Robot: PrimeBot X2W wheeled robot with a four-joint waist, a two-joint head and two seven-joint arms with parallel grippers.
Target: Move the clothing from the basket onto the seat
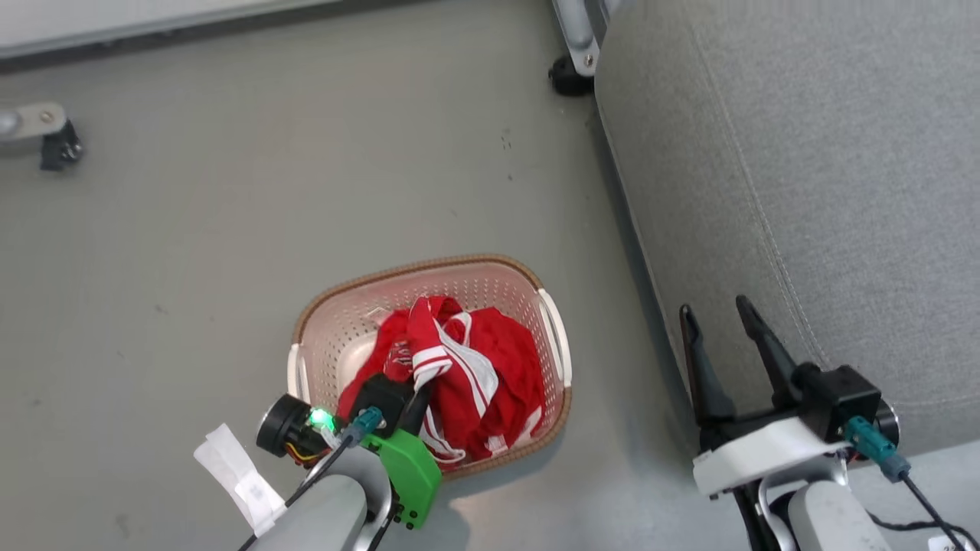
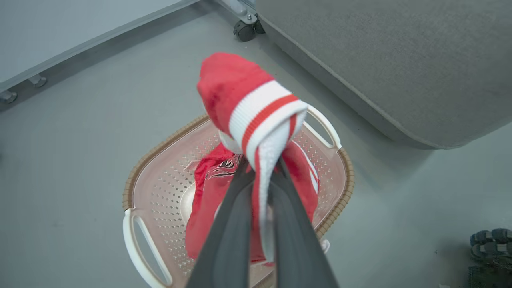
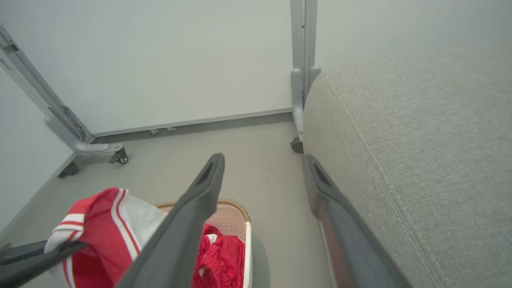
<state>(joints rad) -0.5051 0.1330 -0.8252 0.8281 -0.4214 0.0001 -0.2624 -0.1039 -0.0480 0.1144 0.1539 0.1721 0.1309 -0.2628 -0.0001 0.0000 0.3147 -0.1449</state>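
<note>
The cream perforated basket (image 1: 429,268) with its brown rim stands on the grey floor, holding red clothing (image 1: 490,367) with white stripes. My left gripper (image 2: 260,168) is shut on a red-and-white striped edge of a garment (image 2: 248,96), which hangs raised above the basket (image 2: 160,144) while the rest trails inside. In the head view the left gripper (image 1: 417,383) sits over the basket's near side. My right gripper (image 1: 712,306) is open with nothing in it, beside the front edge of the grey seat (image 1: 827,191). From the right wrist, the lifted garment (image 3: 108,224) shows left of the open right gripper (image 3: 264,160).
A metal frame leg with a castor (image 1: 570,76) stands at the seat's far corner, and another castor (image 1: 57,145) is at the far left. A white wall panel runs along the back. A dark roller wheel stands on the floor near the seat.
</note>
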